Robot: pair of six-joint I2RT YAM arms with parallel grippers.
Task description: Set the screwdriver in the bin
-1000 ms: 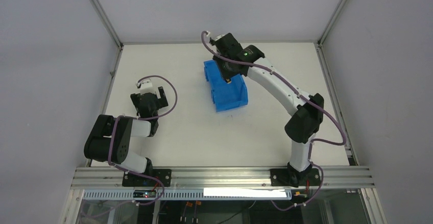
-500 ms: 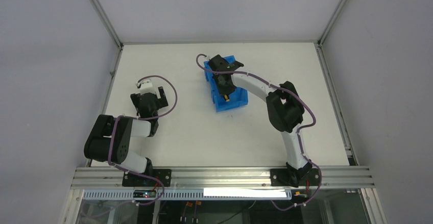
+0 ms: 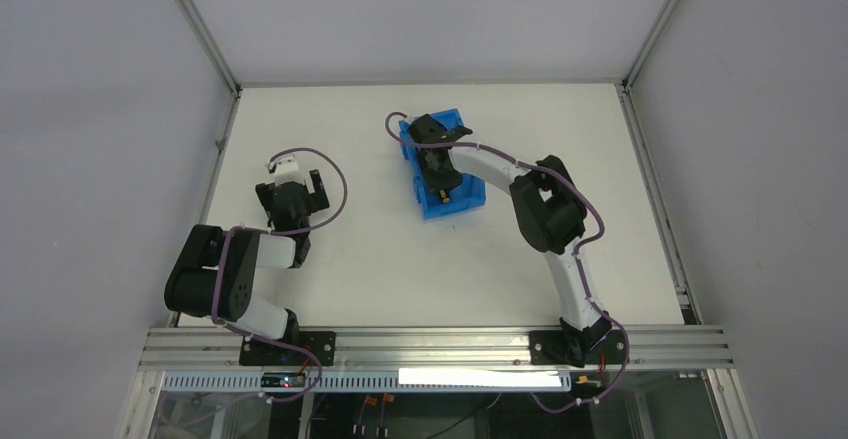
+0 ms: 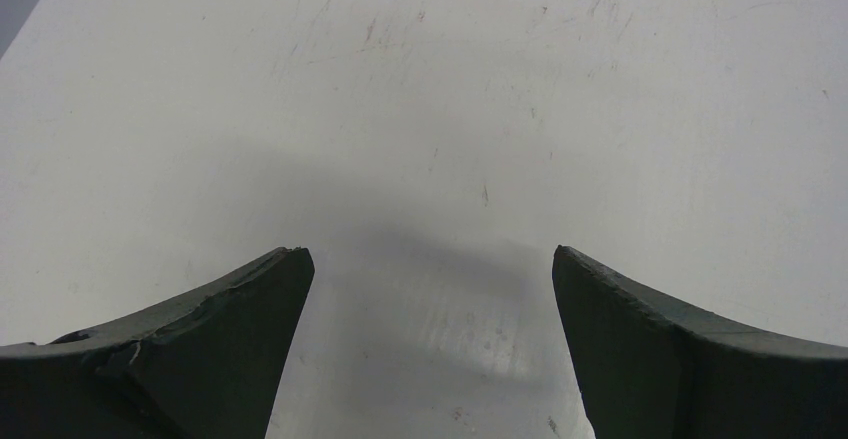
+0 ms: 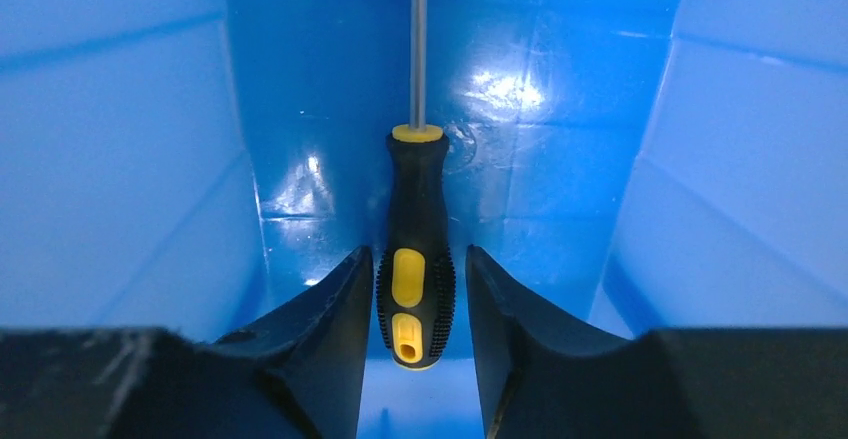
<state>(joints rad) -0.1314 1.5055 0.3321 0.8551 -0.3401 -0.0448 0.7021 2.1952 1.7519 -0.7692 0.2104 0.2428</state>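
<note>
The bright blue bin [image 3: 465,199] stands at the table's middle back, and its walls [image 5: 120,159] fill the right wrist view. My right gripper [image 3: 437,172] is lowered inside it. The screwdriver [image 5: 415,259], with a black-and-yellow handle and thin shaft, lies between the right gripper's [image 5: 418,254] jaws. Narrow gaps show on both sides of the handle, so the jaws stand slightly open. The shaft points away toward the bin's far wall. The handle's yellow end [image 3: 441,197] shows in the top view. My left gripper [image 3: 303,184] is open and empty over bare table, far left of the bin.
The white table [image 4: 480,89] has raised metal rails along its left and right edges, and grey walls close it in. The bin's tall side walls stand close on both sides of the right fingers [image 5: 320,319].
My right arm has folded in and lowered the gripper with the screwdriver from above the bin's far end down into the bin. The left arm has not moved.
</note>
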